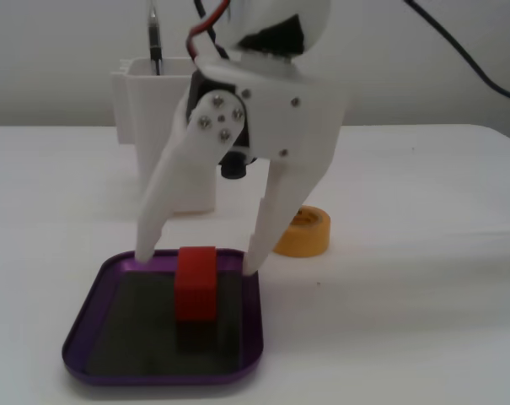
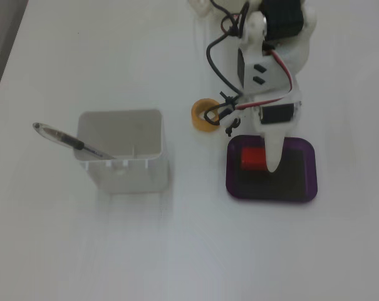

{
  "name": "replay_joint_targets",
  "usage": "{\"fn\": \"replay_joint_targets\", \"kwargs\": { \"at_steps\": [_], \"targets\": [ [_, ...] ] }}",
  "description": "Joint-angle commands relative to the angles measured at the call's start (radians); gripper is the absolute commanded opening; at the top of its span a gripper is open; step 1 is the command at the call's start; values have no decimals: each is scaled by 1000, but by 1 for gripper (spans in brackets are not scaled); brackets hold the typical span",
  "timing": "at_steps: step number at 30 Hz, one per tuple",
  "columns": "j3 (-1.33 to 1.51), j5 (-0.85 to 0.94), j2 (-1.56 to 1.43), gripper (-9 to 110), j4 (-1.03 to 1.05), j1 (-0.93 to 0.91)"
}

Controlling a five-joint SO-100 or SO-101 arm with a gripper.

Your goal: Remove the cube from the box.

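Observation:
The red cube (image 1: 195, 285) stands upright in the purple box (image 1: 84, 342), near its far middle. My gripper (image 1: 199, 260) is open and hangs over the far part of the box. One white finger (image 1: 158, 211) comes down left of the cube and the other right of it, and neither touches it. In the other fixed view, from above, the cube (image 2: 252, 158) sits in the left half of the box (image 2: 307, 188). There the gripper (image 2: 257, 155) shows one finger (image 2: 274, 153) just right of the cube; the other finger is hidden under the arm.
A yellow tape roll (image 1: 307, 231) lies on the white table just behind the box, also seen from above (image 2: 203, 116). A tall white square container (image 1: 158, 126) with a pen (image 2: 73, 143) in it stands farther off. Black cables hang from the arm.

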State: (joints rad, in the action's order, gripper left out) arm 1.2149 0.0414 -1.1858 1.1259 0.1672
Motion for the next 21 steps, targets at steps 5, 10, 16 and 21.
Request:
{"fn": "replay_joint_targets", "kwargs": {
  "at_steps": [5, 10, 16, 21],
  "targets": [
    [-61, 9, 55, 26, -9, -57],
    [-61, 11, 57, 25, -14, -101],
    [-49, 11, 57, 25, -54, -100],
    [-60, 11, 58, 17, -54, -94]
  ]
}}
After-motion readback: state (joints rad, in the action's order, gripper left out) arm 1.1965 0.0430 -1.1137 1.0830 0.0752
